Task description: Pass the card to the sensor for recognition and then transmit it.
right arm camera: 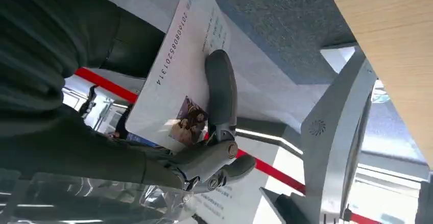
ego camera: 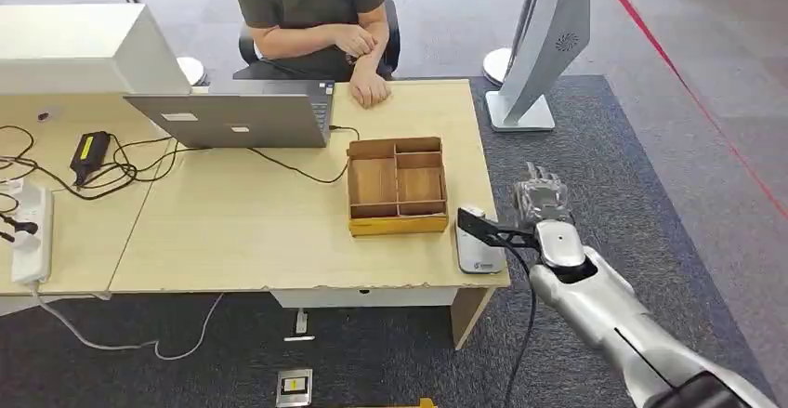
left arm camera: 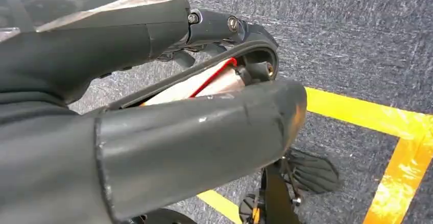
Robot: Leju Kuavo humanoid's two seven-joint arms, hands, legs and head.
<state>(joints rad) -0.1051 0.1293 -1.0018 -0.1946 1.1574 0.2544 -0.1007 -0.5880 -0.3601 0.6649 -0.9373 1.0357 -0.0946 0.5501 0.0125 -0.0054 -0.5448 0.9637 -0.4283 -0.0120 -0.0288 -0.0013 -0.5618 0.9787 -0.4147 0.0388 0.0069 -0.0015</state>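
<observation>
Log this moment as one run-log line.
right robot hand: holds card, beside desk edge | sensor: on desk corner, card not over it | left robot hand: hangs above floor

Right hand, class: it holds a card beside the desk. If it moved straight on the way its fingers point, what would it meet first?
Probably the grey stand on the carpet. The right hand points away from the robot, off the desk's edge; depth is uncertain.

Grey carpet floor (ego camera: 595, 148), light wooden desk (ego camera: 260, 231), red floor line (ego camera: 688, 83), yellow floor tape (left arm camera: 357, 109)
</observation>
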